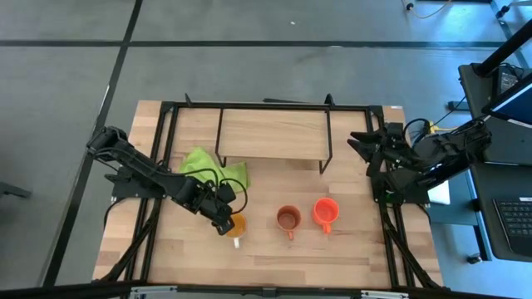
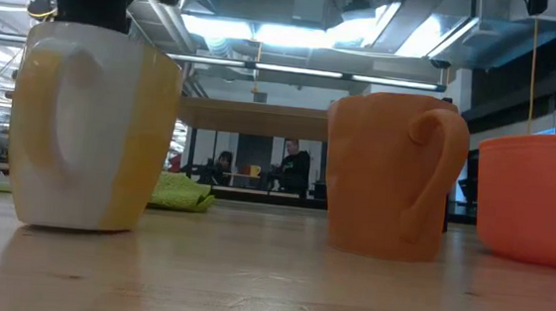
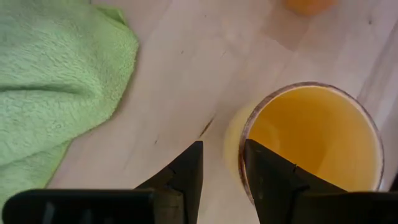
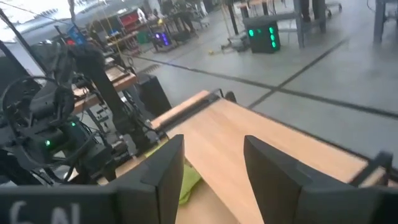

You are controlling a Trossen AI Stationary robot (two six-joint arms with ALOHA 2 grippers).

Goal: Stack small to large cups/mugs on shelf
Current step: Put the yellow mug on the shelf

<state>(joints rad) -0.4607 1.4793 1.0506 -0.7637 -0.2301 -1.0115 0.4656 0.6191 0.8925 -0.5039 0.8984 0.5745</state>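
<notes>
The yellow-orange mug (image 1: 237,224) stands upright on the table, its white handle (image 1: 236,242) toward the near edge. My left gripper (image 1: 224,220) (image 3: 222,149) is open above its rim, one finger outside the wall and one over the inside. The brownish-orange mug (image 1: 288,219) (image 2: 391,174) and the red-orange mug (image 1: 325,211) (image 2: 538,196) stand upright to its right. The shelf (image 1: 270,133) stands at the far side, its board bare. My right gripper (image 1: 359,145) (image 4: 214,155) waits open at the table's right edge, beside the shelf. My left gripper comes from above, slanting down, with the mug's rim (image 3: 239,140) on the side toward the cloth between its two fingers. A strip of table shows between the outer finger (image 3: 189,177) and the wall. Whether the inner finger touches the rim, I cannot tell.
The green cloth (image 1: 212,170) (image 3: 56,81) lies crumpled between the shelf's left leg and the yellow mug, close to my left arm. Black frame rails (image 1: 162,166) run along the table's left and right sides. Bare wood lies near of the mugs.
</notes>
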